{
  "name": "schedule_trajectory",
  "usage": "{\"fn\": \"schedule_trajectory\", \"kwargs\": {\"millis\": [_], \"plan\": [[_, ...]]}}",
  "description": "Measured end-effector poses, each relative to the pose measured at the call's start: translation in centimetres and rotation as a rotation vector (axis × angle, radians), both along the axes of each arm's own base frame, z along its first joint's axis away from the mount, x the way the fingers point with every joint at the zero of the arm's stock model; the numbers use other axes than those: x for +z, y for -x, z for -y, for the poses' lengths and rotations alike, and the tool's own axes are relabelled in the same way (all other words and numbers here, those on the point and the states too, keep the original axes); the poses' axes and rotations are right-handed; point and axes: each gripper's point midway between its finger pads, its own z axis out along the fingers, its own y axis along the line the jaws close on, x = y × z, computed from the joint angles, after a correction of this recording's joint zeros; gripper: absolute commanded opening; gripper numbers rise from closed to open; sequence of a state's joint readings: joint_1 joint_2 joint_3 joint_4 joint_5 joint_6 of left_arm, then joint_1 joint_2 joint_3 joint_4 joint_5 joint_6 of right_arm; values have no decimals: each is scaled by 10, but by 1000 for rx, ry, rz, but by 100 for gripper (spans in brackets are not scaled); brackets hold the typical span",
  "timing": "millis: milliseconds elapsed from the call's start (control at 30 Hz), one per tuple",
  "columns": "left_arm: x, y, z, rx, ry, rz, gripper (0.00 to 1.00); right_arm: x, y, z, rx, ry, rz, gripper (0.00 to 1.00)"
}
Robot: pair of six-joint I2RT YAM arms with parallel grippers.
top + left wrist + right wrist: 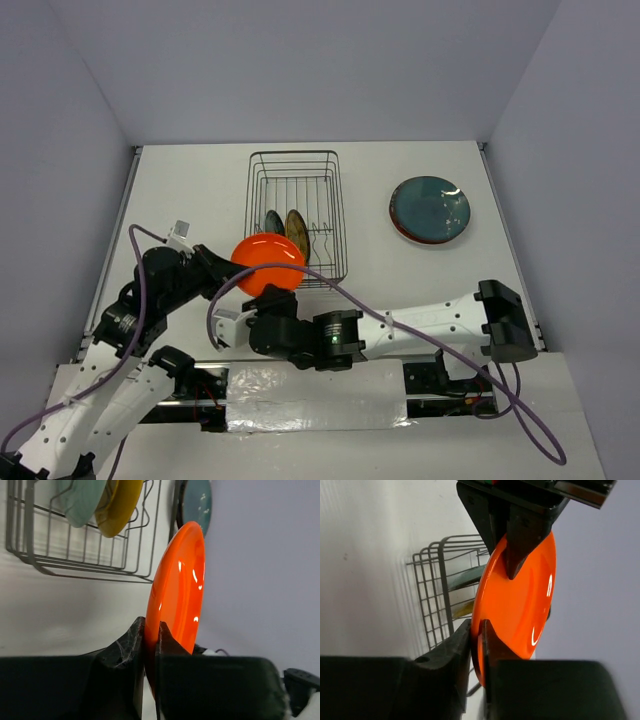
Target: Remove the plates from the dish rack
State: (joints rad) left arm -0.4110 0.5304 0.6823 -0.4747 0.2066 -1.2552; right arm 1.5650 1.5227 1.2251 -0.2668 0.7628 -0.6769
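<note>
Closest to the top camera, low on the left: left arm (120, 330), black and white. Bends up and over to the right. Left jaws: narrow, squeezed on the left edge of the orange plate (268, 263). Seen from the left wrist, black fingers (127, 645) pressed on both sides of the rim, with no gap.

Next, the orange plate itself. Hangs in the air, nearly flat and a little tilted, off the table (190, 190). Sits just in front of the near end of the dish rack (295, 185) and covers a bit of the near wire in the top view. Held at two spots at once.

Behind it, inside the dish rack: two plates standing on edge between the prongs, close together. On the left a teal plate (272, 222), on the right a yellow-brown plate (297, 235). Both near the front end of the rack.

Under the orange plate: right jaws, narrow too, pinched on its lower edge. From the right wrist, black fingers (455, 645) tight on the bottom rim, and the other arm's fingers (525, 535) clamped on the top rim. Right arm (430, 320) stretched across the front from the right side.

Far right, on the table, well apart from the rack: big teal-blue plate (432, 207), lying flat on top of another plate with a red edge (403, 233) peeking out.
</note>
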Motion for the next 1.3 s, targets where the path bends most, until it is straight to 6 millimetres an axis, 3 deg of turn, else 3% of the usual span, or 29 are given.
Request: {"fn": "schedule_trajectory", "kwargs": {"millis": [100,133,233,300,500,633,767,900,967,1100,1233,1300], "plan": [[-3,1,-9,20,-72,-1,0,-5,-2,-4,-23,-15,-6,97],[1,1,-13,37,-90,12,0,-3,-3,-5,-34,-41,-9,100],[20,-6,-34,138,-146,79,0,13,-7,-3,-62,-144,-22,100],[33,-10,-51,229,-176,111,0,26,-9,9,-89,-239,-49,100],[63,-37,-94,485,-287,127,0,70,-17,75,-169,-557,-137,100],[63,-71,-115,638,-398,79,0,92,-15,116,-201,-772,-213,100],[24,-120,-147,763,-478,-54,0,97,-4,144,-171,-940,-323,100],[-50,-165,-185,832,-544,-245,0,95,9,168,-108,-1060,-421,100],[-83,-175,-190,819,-551,-312,0,97,15,175,-81,-1109,-460,100],[-130,-188,-188,780,-549,-402,1,90,21,175,-61,-1111,-502,100],[-157,-201,-183,777,-520,-445,3,69,22,171,-80,-1058,-523,100],[-159,-210,-184,790,-487,-432,12,57,19,171,-120,-1046,-526,100]]}}
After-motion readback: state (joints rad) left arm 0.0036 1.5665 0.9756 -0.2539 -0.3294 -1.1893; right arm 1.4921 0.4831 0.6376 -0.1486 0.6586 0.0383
